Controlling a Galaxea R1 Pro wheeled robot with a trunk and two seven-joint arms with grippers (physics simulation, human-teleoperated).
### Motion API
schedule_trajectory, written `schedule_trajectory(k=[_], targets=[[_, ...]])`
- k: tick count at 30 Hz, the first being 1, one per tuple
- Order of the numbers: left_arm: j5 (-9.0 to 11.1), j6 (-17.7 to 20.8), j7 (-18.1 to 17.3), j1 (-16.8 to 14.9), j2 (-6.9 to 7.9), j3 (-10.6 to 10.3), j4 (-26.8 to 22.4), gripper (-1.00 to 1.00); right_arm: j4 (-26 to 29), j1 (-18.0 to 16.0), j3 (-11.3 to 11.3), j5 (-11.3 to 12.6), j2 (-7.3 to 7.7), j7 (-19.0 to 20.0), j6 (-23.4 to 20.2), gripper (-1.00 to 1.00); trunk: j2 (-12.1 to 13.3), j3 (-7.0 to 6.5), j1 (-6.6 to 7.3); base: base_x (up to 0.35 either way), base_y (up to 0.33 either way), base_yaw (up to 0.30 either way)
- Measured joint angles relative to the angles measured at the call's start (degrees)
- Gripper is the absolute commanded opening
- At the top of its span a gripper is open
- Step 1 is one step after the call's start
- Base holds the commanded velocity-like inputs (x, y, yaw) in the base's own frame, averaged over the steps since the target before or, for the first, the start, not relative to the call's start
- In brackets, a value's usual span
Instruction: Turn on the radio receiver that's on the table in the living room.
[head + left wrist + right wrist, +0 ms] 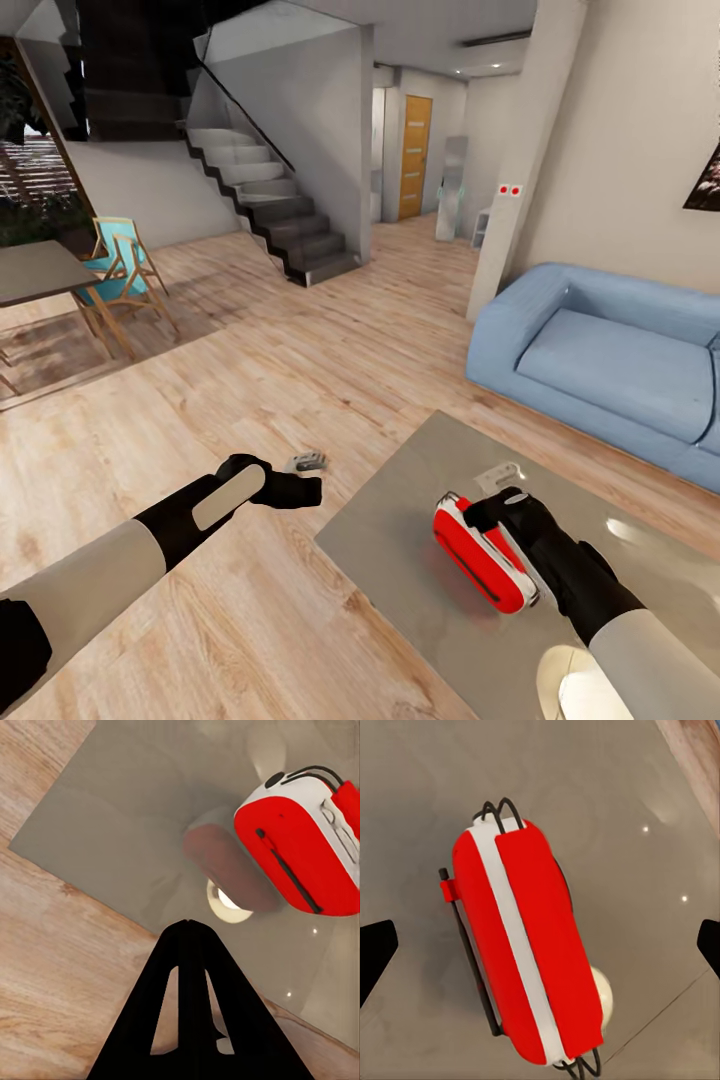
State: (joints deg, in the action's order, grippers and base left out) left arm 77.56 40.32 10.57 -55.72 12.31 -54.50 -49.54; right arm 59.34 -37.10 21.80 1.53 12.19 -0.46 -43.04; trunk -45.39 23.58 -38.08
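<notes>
Right claw (pixel 503 497) spread above radio receiver (pixel 482 551)

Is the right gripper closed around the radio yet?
No: in the right wrist view the right gripper's fingers sit wide apart at the picture's edges, with the radio receiver lying on the table between them, untouched.

I am looking down at the radio receiver (pixel 483 553) lying on the table (pixel 400 540) beneath my right gripper (pixel 497 508), with my left gripper (pixel 300 490) hanging over the floor (pixel 300 370) off the table's left edge and the sofa (pixel 610 365) standing behind.
</notes>
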Motion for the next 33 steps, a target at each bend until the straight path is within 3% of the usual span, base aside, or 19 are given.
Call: schedule_trajectory(k=[13,28,33], targets=[[0.35,0.13,0.16,-0.08,0.10,-0.16,0.14,-1.00,0.07,0.01,0.00,3.73,3.88,0.24,-0.28,1.00,0.00,-1.17,0.00,0.000,0.000,0.000],[0.38,0.17,0.88,-0.13,0.60,-0.17,1.57,-1.00,-0.13,0.46,0.00,3.99,4.90,0.25,-0.53,1.00,0.00,-2.53,0.00,0.000,0.000,0.000],[0.29,-0.15,0.96,1.78,1.14,-0.17,4.55,-1.00,-0.13,3.81,0.00,4.71,7.35,0.21,-0.20,1.00,0.00,-2.97,0.00,0.000,0.000,0.000]])
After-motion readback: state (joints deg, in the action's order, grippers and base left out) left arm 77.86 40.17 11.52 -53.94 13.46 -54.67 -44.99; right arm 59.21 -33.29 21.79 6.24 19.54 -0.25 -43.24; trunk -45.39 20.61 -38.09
